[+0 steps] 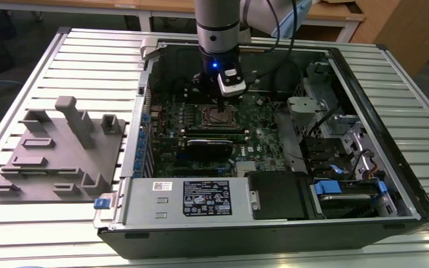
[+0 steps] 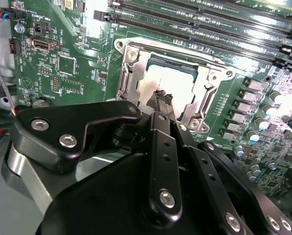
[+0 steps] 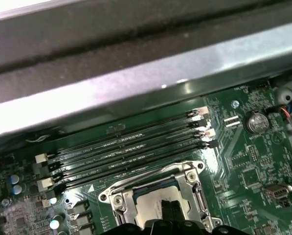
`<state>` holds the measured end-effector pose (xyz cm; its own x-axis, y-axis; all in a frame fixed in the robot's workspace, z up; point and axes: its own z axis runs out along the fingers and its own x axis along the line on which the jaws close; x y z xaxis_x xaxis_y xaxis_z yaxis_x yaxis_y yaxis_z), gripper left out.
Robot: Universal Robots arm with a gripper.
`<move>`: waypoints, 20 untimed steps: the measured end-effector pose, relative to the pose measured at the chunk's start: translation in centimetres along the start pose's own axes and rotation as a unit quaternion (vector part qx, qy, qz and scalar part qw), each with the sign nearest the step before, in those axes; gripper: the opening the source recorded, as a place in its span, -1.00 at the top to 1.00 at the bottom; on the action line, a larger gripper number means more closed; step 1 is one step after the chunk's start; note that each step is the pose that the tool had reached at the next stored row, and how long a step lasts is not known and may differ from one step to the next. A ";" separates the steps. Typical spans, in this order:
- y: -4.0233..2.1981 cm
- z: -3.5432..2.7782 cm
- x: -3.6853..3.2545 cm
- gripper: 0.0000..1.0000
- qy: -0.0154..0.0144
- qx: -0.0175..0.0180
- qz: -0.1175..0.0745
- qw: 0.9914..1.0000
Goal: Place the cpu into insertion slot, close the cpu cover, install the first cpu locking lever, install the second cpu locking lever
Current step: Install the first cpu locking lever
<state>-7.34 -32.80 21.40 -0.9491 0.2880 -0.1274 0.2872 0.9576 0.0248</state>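
The cpu (image 2: 169,84), a small flat square chip with a dull silver-grey metal top, lies in the insertion slot (image 2: 172,88), the square socket with a silvery metal rim on the green board, and the black pincer (image 2: 164,98) stands right over it: in the second wrist view its slim dark fingertips (image 2: 160,94) come together at the middle of the chip's bright top, seemingly touching it, with no gap showing between them, so the pincer reads as closed and carries nothing. The first wrist view shows the same meeting at the lower centre of the frame, the pincer (image 3: 166,208) pressed to the pale chip (image 3: 153,205) inside the socket (image 3: 158,196). Around the chip sits the cpu cover (image 2: 131,73), a thin silvery metal frame plate with a large square window; it looks to lie flat about the chip, though whether it is latched I cannot tell. Beyond the socket run four long black memory slots (image 3: 131,147) with pale end clips, side by side on the green circuit board (image 2: 62,58). In the exterior view the grey robot arm (image 1: 218,28) comes down from the upper centre of the frame into the open black computer case (image 1: 274,234), with the pincer (image 1: 220,107) just above the socket (image 1: 218,116) near the middle. The case lies on a ribbed silvery metal bench (image 1: 73,50), and at the left of that frame a grey moulded fixture (image 1: 58,151) with upright posts rests on the bench beside the case.
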 end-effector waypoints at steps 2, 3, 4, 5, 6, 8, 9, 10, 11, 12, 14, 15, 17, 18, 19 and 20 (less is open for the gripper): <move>0.00 -0.01 0.00 0.80 0.000 0.000 -0.001 1.000; 0.00 -0.01 0.00 0.80 0.000 0.000 -0.001 1.000; 0.00 -0.01 0.00 0.80 0.000 0.000 -0.001 1.000; 0.00 -0.01 0.00 0.80 0.000 0.000 -0.001 1.000; 0.00 -0.01 0.00 0.80 0.000 0.000 -0.001 1.000; 0.00 -0.01 0.00 0.80 0.001 0.000 -0.001 1.000; 0.00 0.00 -0.01 0.80 0.001 0.001 -0.001 1.000; 0.00 -0.01 -0.01 0.80 0.002 0.001 -0.001 1.000; 0.00 -0.01 -0.01 0.80 0.002 0.001 -0.001 1.000; 0.00 -0.01 0.00 0.80 0.003 0.001 -0.001 1.000; 0.00 0.00 0.00 0.80 0.004 0.002 -0.001 1.000; 0.00 -0.01 0.00 0.80 0.005 0.002 -0.001 1.000; 0.00 0.00 -0.01 0.80 0.007 0.002 -0.001 1.000; 0.00 0.00 -0.01 0.80 0.008 0.003 -0.001 1.000; 0.00 0.00 0.00 0.80 0.010 0.003 -0.001 1.000; 0.00 0.00 0.00 0.80 0.011 0.004 -0.001 1.000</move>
<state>-7.34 -32.80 21.40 -0.9526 0.2857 -0.1048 0.2856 0.9582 0.0171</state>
